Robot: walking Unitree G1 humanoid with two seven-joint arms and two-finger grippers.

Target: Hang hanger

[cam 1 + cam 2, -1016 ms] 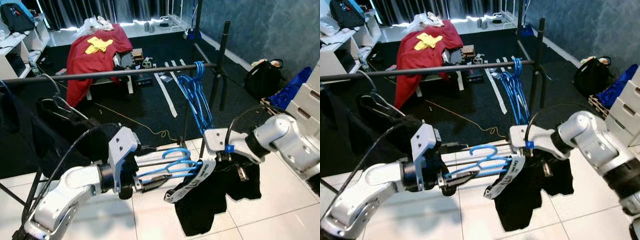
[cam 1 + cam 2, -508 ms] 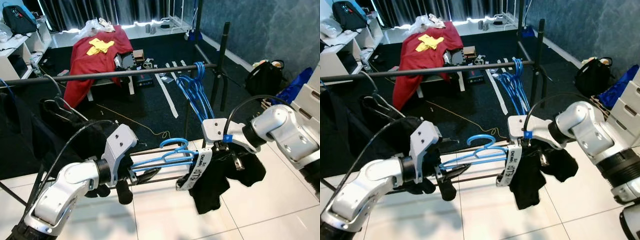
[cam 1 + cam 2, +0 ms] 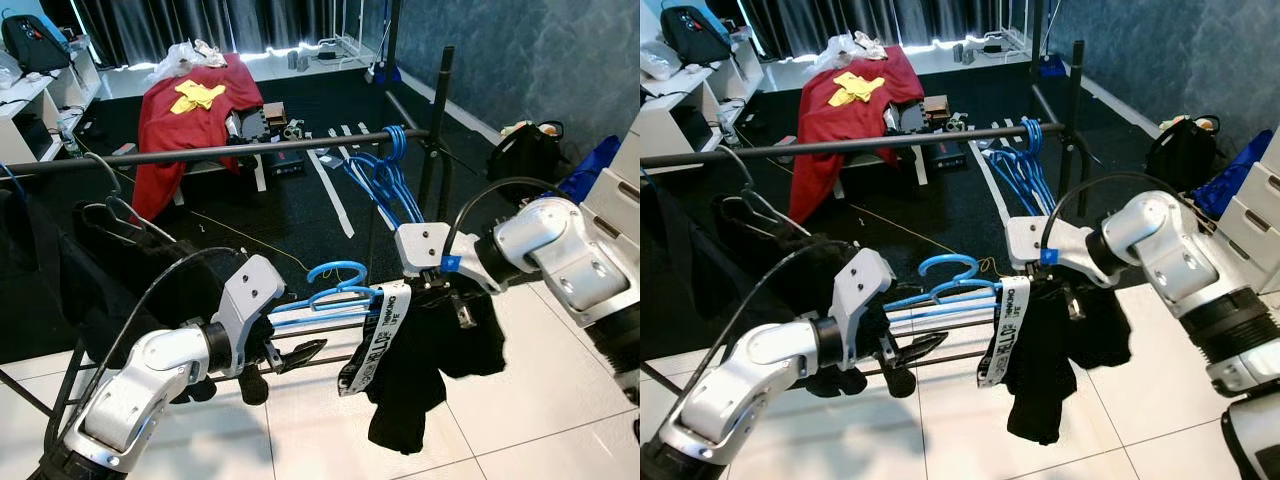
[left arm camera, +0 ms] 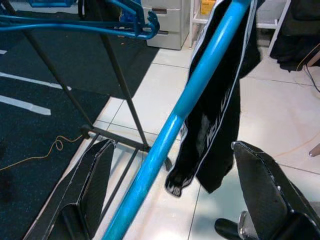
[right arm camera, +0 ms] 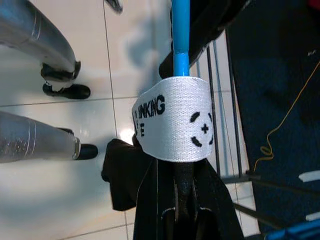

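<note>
Blue hanger [image 3: 335,295] with black shorts [image 3: 425,375] at middle, below rail [image 3: 220,150]. Right gripper [image 3: 440,295] clamps it; left gripper [image 4: 170,190] open around bar. Hook could miss 12 o'clock rail; shorts slip.

The black garment [image 3: 420,370] covers the right tool's fingertips; the blue hanger [image 4: 175,115] runs off the left wrist view's edges.

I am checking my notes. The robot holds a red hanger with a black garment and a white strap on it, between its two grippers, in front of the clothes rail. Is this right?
Not quite: the hanger is blue, not red, as the left eye view shows. The rest holds: the black garment and white strap hang on it, between the left gripper and right gripper, in front of the clothes rail.
</note>
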